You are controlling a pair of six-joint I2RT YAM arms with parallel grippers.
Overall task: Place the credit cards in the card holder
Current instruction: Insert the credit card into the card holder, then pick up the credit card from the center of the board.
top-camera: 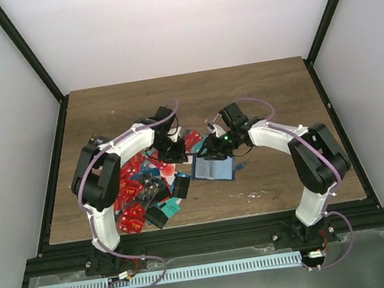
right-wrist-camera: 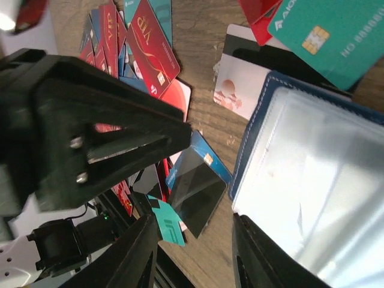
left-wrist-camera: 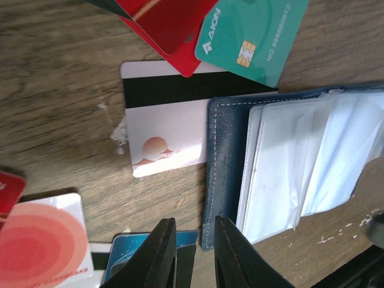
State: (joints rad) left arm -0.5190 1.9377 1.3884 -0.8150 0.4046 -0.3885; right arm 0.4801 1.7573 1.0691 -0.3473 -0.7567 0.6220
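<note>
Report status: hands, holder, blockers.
Left hand, right hand open, empty. Holder lies open, sleeves look empty. White card tucked under its edge.

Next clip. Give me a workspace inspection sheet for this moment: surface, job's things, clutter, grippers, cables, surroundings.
Surface: wooden table, bare at the back, white scuffs near the front.
Job's things: card holder lies open, its clear sleeves look empty; credit cards heaped to its left; a teal card and a white card at its edge.
Clutter: nothing seen.
Grippers: left gripper jaws narrowly apart, empty; right gripper jaws open, empty, at the holder's edge.
Cables: purple cables run along both arms.
Surroundings: white walls, black frame.
</note>
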